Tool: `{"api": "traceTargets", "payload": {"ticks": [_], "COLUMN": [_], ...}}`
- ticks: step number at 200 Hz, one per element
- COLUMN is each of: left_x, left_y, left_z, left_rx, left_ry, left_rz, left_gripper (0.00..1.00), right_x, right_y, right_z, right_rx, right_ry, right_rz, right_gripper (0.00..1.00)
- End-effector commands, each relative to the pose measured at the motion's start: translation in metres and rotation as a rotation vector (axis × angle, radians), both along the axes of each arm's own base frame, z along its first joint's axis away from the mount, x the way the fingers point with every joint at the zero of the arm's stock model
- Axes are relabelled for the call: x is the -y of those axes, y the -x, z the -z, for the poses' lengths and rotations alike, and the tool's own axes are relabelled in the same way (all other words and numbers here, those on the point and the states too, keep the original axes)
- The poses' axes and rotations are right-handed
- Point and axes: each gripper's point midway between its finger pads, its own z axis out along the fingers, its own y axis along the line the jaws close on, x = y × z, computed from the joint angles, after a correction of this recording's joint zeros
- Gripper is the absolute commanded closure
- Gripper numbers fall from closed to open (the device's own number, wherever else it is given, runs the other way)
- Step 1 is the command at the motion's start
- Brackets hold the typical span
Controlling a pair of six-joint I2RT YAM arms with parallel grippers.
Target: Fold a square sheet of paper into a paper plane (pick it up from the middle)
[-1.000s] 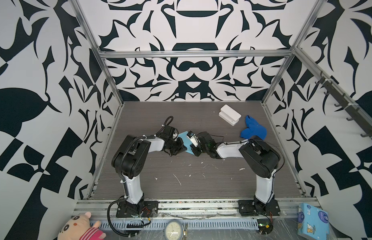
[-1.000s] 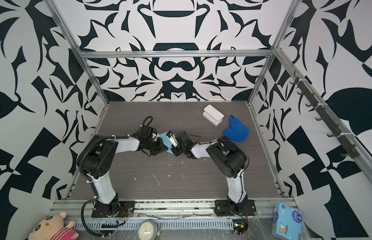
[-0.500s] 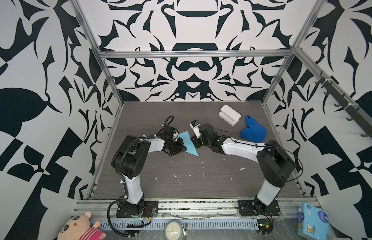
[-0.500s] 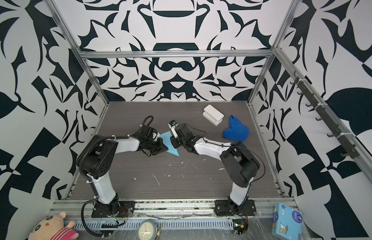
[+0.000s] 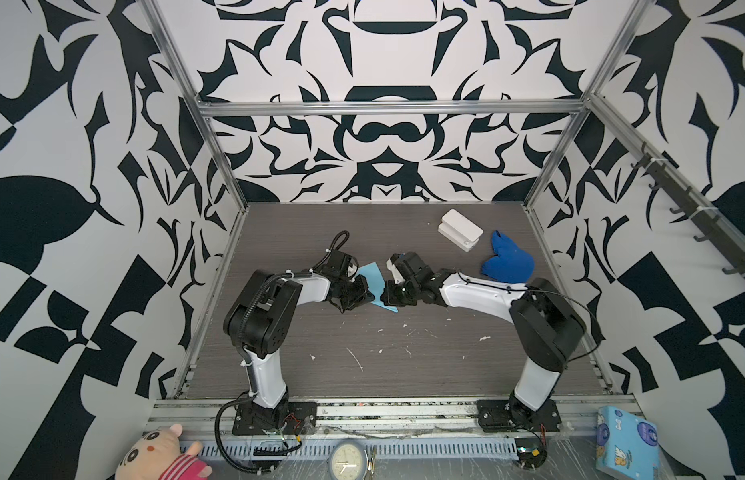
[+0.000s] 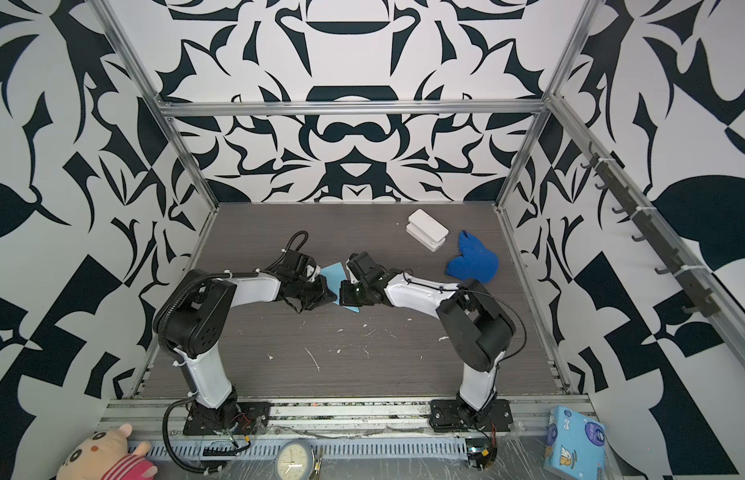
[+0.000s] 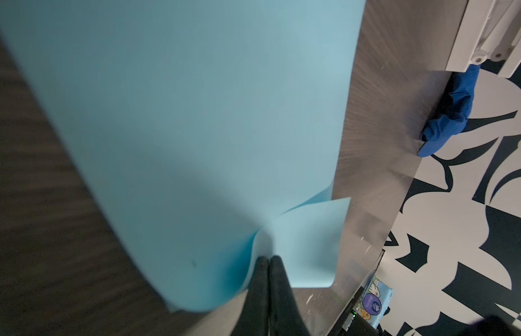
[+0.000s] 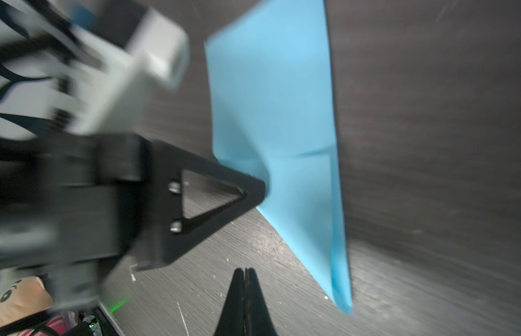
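The square sheet of paper point(image 5: 371, 279) is light blue and folded into a long pointed shape with a crease across it, lying on the dark table point(image 5: 404, 365) mid-way back. My left gripper point(image 7: 269, 258) is shut on its lower edge, and the sheet point(image 7: 195, 116) fills most of the left wrist view. In the right wrist view the left gripper point(image 8: 255, 189) pinches the sheet point(image 8: 276, 116) from the side. My right gripper point(image 8: 245, 270) is shut and empty, its tips over bare table a little apart from the paper's point. In both top views the grippers point(image 5: 368, 296) point(image 6: 344, 297) face each other across the sheet point(image 6: 334, 272).
A white box point(image 5: 460, 235) and a royal-blue cloth lump point(image 5: 508, 262) lie at the back right. White scraps point(image 5: 356, 357) dot the table's front half. A plush toy point(image 5: 159, 457), a clock point(image 5: 348, 461) and a printed box point(image 5: 626, 444) sit outside the front rail.
My right gripper let go of the paper, rose toward the back, then shut empty. The left gripper has kept its hold in place.
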Motion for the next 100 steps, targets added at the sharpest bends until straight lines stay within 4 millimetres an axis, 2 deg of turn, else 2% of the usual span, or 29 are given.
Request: {"api": "traceTargets", "payload": {"ticks": [1, 20, 53, 100], "left_x": [-0.03, -0.03, -0.029, -0.032], "left_y": [0.025, 0.024, 0.024, 0.025], "left_z": [0.046, 0.046, 0.047, 0.049], "left_rx": [-0.128, -0.128, -0.132, -0.136], "left_ry": [-0.178, -0.177, -0.176, -0.19], "left_rz": [-0.046, -0.046, -0.043, -0.049], "left_gripper": [0.94, 0.94, 0.94, 0.94], "right_x": [-0.013, -0.013, -0.015, -0.005], "right_y": [-0.014, -0.019, -0.025, -0.018], "right_z": [-0.017, -0.004, 0.004, 0.02], "right_rx": [-0.025, -0.039, -0.046, -0.098], "right_ry": [-0.049, -0.022, -0.009, 0.039], "right_rz": [0.06, 0.083, 0.108, 0.118], "right_gripper": [1.0, 1.0, 1.0, 1.0]}}
